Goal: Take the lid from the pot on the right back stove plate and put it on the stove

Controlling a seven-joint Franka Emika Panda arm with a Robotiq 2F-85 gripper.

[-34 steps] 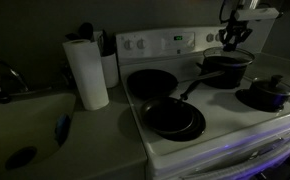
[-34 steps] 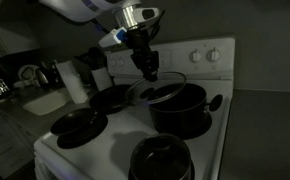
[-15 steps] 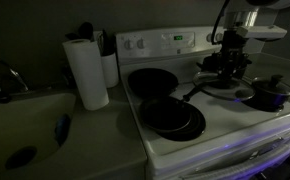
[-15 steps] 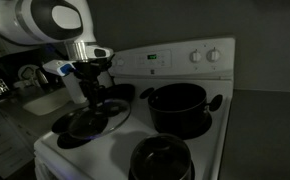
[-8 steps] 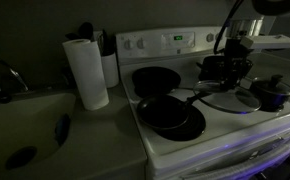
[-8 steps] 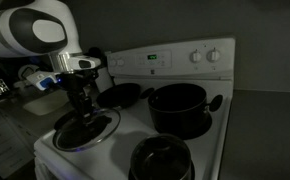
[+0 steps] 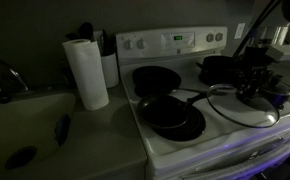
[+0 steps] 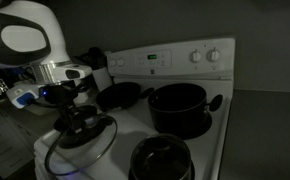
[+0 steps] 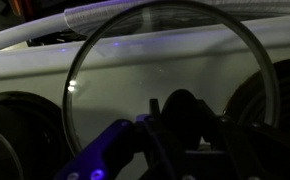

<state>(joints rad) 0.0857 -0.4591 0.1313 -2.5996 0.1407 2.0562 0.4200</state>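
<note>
The wide black pot (image 7: 221,68) stands uncovered on the right back plate and also shows in an exterior view (image 8: 177,106). My gripper (image 7: 257,88) is shut on the dark knob of the glass lid (image 7: 235,108). It holds the lid tilted, low over the front of the white stove (image 7: 200,140). The gripper (image 8: 77,118) and lid (image 8: 97,140) also show in an exterior view. In the wrist view the lid (image 9: 155,60) fills the frame, with the gripper (image 9: 181,112) closed round its knob.
Two black frying pans (image 7: 155,80) (image 7: 173,118) sit on the left plates. A smaller dark saucepan with a knobbed lid (image 8: 160,160) stands on the right front plate. A paper towel roll (image 7: 87,72) and a sink (image 7: 25,120) are beside the stove.
The gripper has carried the lid off the pot, across the stove towards its front edge, and lower. The pot is now uncovered.
</note>
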